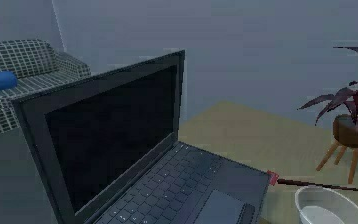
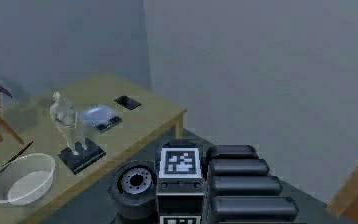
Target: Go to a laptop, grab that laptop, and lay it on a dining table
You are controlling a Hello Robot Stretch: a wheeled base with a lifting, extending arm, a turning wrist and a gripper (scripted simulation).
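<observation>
An open laptop [image 1: 137,150] with a dark screen and a grey keyboard looms close in the forward view's left and middle, turned at an angle. Behind and to its right lies a light wooden table [image 1: 247,130]. I cannot tell whether the laptop rests on the tabletop. In the arm side view the dark arm rises from the bottom edge with its white marked squares [image 2: 183,165]. Left of them is the gripper's [image 2: 135,190] round dark body. Its far end is not clear, so I cannot tell whether it holds anything. The same table [image 2: 157,115] stretches off to the upper left.
A potted purple plant [image 1: 352,110] on a wooden stand, a white bowl [image 1: 332,208] and a thin reddish stick [image 1: 312,184] are on the table. The arm side view adds a pale statue [image 2: 67,125], the bowl [image 2: 22,178] and a phone [image 2: 128,102]. A checkered sofa [image 1: 27,75] stands far left.
</observation>
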